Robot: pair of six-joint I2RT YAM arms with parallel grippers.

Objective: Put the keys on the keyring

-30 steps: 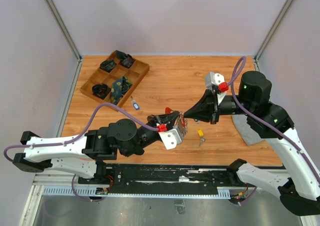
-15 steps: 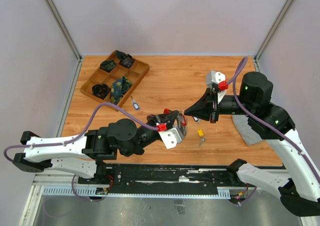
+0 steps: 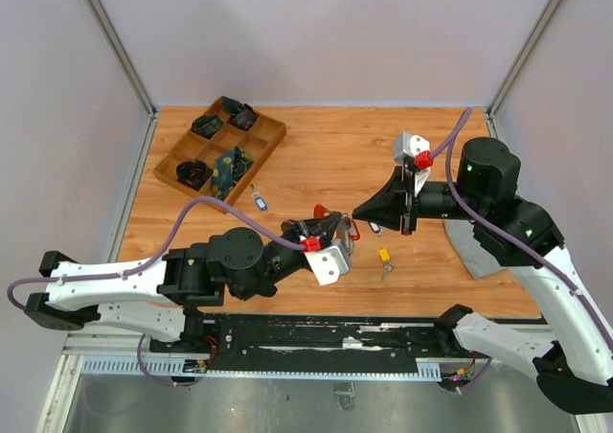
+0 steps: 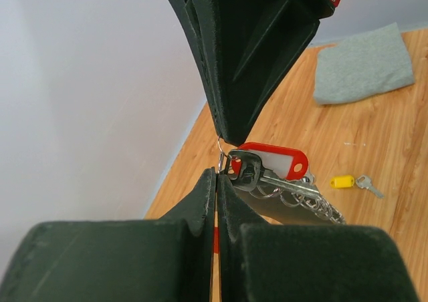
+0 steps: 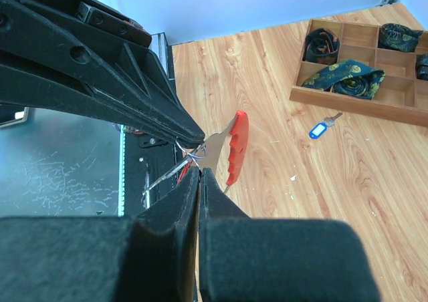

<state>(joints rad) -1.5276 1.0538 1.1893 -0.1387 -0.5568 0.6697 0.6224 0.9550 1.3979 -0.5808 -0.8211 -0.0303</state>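
My left gripper (image 3: 337, 230) is shut on the keyring (image 3: 326, 218), pinching its thin wire loop (image 4: 221, 156) at the fingertips. The curved red plastic part (image 5: 235, 148) sticks up beside it, and a silvery chain (image 4: 314, 205) hangs behind. A red-tagged key (image 4: 271, 160) with a dark head hangs at the loop. My right gripper (image 3: 356, 216) is shut, its tips meeting the left tips at the same wire loop (image 5: 190, 152). The yellow key (image 3: 383, 256) lies loose on the table and also shows in the left wrist view (image 4: 342, 181).
A wooden compartment tray (image 3: 175, 155) with dark items stands at the back left. A small blue-tagged key (image 3: 257, 200) lies in front of it. A grey cloth (image 3: 476, 246) lies on the right under the right arm.
My right gripper has barely moved. The red-tagged key now shows just below its tip. The left arm has barely moved.
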